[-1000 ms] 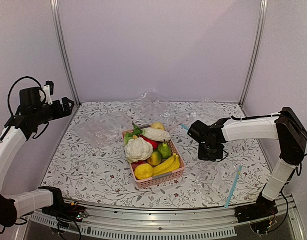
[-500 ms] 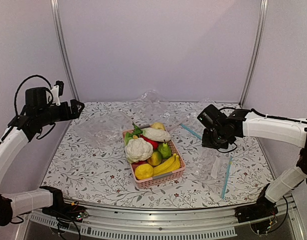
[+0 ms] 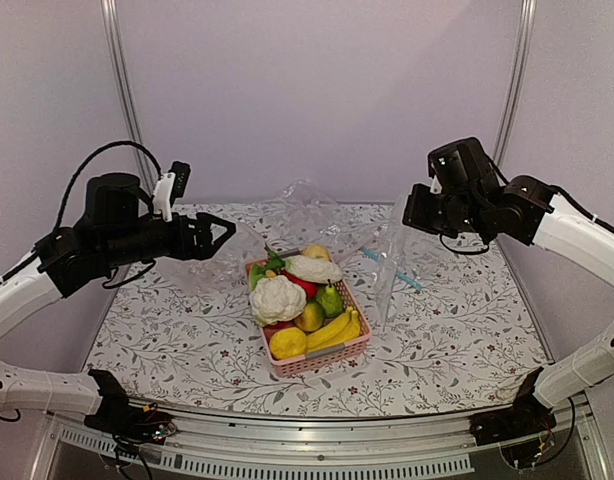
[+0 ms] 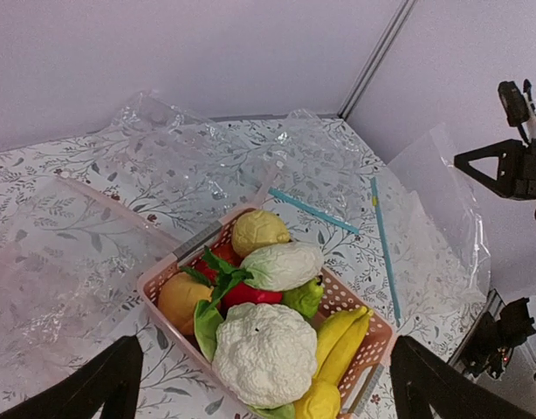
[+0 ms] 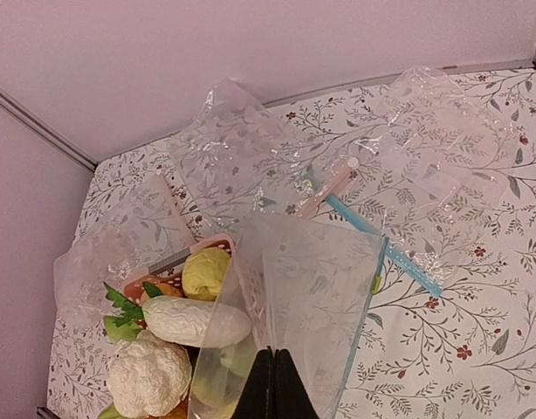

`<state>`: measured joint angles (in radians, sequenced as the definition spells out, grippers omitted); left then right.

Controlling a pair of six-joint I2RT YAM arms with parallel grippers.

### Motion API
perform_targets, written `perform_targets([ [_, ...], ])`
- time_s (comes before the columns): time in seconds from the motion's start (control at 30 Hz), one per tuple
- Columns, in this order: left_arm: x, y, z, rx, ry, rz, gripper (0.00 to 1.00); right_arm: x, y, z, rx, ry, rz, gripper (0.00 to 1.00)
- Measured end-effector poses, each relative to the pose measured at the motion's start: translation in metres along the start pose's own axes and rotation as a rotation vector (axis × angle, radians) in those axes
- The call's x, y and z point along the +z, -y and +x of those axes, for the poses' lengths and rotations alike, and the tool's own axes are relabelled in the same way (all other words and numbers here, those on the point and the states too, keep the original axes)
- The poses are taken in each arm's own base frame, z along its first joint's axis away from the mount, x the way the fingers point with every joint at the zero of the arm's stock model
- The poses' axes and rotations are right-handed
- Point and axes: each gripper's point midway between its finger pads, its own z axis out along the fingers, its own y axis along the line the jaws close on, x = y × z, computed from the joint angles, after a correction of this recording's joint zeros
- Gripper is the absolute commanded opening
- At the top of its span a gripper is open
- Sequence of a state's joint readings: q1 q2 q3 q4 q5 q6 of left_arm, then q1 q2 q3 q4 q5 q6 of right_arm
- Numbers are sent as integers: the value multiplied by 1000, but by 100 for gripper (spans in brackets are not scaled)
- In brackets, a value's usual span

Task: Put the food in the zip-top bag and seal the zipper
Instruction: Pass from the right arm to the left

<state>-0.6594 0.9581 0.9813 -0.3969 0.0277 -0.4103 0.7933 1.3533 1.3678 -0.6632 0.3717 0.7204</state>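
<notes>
The right gripper (image 5: 274,358) has its jaws fully closed and pinches one edge of the bag (image 5: 312,288). The bag is held up above the table (image 3: 187,340) and hangs down from the jaws as a limp sheet. Whether its lower end touches the table cannot be told. The zipper (image 5: 364,319) runs along one side edge of the hanging bag and ends just beside the jaws, on their right in the wrist view. Whether the mouth is sealed cannot be told.

The left gripper (image 3: 222,240) has its jaws spread to full width and holds nothing. It hangs in the air, well apart from the bag.

The food is all in the basket (image 3: 322,362). From the left jaws the basket lies ahead and below, centred between the two fingers (image 4: 106,384) in the wrist view. From the right jaws it lies below and to the left, partly seen through the bag.
- The white piece (image 3: 312,268) lies on top of the heap.
- The lemon (image 3: 315,252) sits just beyond it at the far rim.
- The green fruit (image 3: 330,300) sits just beside the white piece on the near side.
- A cauliflower (image 3: 277,298) and bananas (image 3: 337,328) share the basket.

A separate blue strip (image 3: 392,268) lies flat on the table below the right jaws, near the lower part of the hanging bag. Crumpled clear bags (image 3: 307,205) lie at the far side of the table, beyond both pairs of jaws.
</notes>
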Motion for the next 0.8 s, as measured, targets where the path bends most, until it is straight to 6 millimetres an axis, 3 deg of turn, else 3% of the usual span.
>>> perform_targets([
  [0.33, 29, 38, 26, -10, -70, 65, 100, -7, -46, 4, 4, 28, -144, 0],
  [0.57, 40, 83, 35, 3, -93, 242, 100, 6, -80, 16, 29, 21, -195, 0],
  [0.8, 54, 112, 49, -10, -135, 354, 100, 12, -110, 19, 46, 21, -236, 0],
])
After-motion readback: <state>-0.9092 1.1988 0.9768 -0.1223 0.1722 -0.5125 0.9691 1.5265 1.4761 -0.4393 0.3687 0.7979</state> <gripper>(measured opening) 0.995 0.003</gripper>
